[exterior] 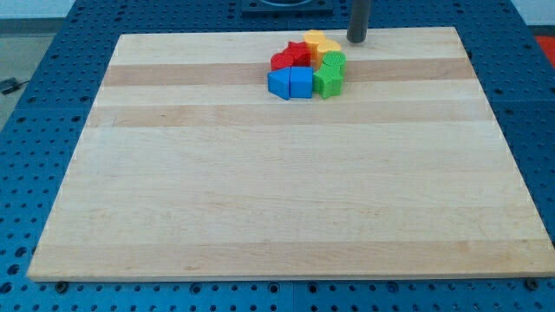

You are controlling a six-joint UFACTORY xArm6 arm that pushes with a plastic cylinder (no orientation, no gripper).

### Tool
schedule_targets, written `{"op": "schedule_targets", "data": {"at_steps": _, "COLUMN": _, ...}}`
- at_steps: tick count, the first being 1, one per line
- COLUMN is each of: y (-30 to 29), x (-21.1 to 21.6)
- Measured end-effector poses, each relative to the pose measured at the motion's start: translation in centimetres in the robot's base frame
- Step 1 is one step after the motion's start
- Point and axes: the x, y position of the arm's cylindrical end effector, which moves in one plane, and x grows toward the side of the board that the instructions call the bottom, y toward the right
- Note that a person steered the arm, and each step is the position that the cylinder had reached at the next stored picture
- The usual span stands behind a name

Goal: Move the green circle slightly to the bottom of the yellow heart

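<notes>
Board: a pale wooden table top (286,199) on a blue perforated bench; all blocks sit in one tight cluster near the view's top edge, right of centre.
Landmark: the yellow heart (327,46), at the view's top right of the cluster; a second yellow block (313,37) touches it on the view's upper left.
Green circle: the small green block (334,61), touching the heart on its bottom side, slightly to the view's right; its round shape is only partly legible.
Green neighbour: a larger green block (329,81), shape unclear, directly below the circle and touching it.
Red blocks: two red pieces (290,57) to the view's left of the heart, packed against it; shapes uncertain.
Blue blocks: two blue pieces (290,83) below and to the view's left of the heart, touching the larger green block.
My tip: my tip (356,41) rests to the view's right of the heart, just beside it, apart from every block.
Fingers: none on this rig; the rod ends plain, holding nothing.
Step in hand (judgement): the circle already lies near its goal, so only a short nudge seems needed.
Doing it well (judgement): approach the circle from the view's right, push briefly leftward, and keep clear of the heart so the landmark does not shift.
</notes>
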Motion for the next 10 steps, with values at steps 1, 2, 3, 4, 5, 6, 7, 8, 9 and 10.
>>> {"op": "schedule_targets", "data": {"at_steps": 1, "y": 0.0, "x": 0.4}}
{"op": "schedule_targets", "data": {"at_steps": 2, "y": 0.0, "x": 0.5}}
{"op": "schedule_targets", "data": {"at_steps": 3, "y": 0.2, "x": 0.6}}
{"op": "schedule_targets", "data": {"at_steps": 4, "y": 0.2, "x": 0.6}}
{"op": "schedule_targets", "data": {"at_steps": 5, "y": 0.3, "x": 0.6}}
{"op": "schedule_targets", "data": {"at_steps": 6, "y": 0.7, "x": 0.7}}
{"op": "schedule_targets", "data": {"at_steps": 7, "y": 0.8, "x": 1.6}}
{"op": "schedule_targets", "data": {"at_steps": 8, "y": 0.8, "x": 3.7}}
{"op": "schedule_targets", "data": {"at_steps": 9, "y": 0.8, "x": 6.6}}
{"op": "schedule_targets", "data": {"at_steps": 10, "y": 0.8, "x": 9.1}}
